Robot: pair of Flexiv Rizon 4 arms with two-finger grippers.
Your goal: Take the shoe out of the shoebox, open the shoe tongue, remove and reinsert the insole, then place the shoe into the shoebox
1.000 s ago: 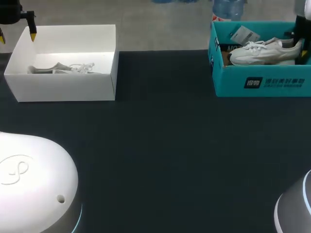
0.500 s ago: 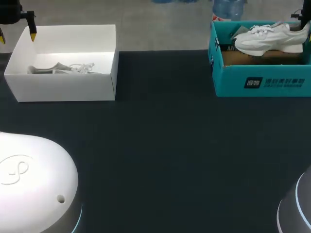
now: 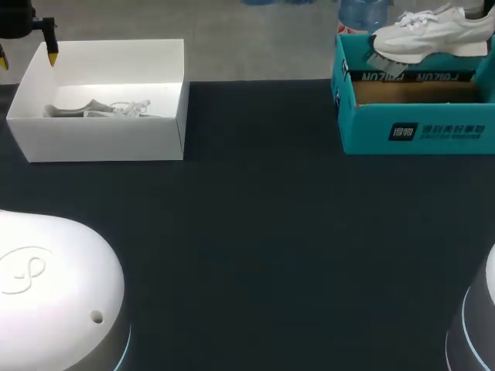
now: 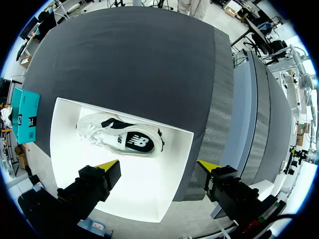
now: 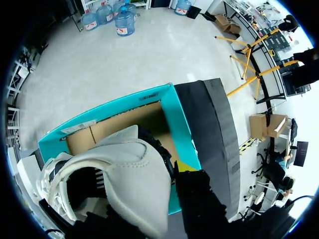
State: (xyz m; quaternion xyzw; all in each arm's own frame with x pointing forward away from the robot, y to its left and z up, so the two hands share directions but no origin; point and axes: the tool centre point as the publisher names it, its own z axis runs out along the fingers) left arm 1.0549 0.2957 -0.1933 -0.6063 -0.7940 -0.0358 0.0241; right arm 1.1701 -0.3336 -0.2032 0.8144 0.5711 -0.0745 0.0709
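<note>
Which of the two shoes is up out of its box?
The shoe held above the teal box; the other shoe lies flat inside the white box.

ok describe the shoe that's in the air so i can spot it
On the far right of the table stands a teal shoebox. The white shoe hangs just above its open top; the other shoe lies inside the white box far left.
</note>
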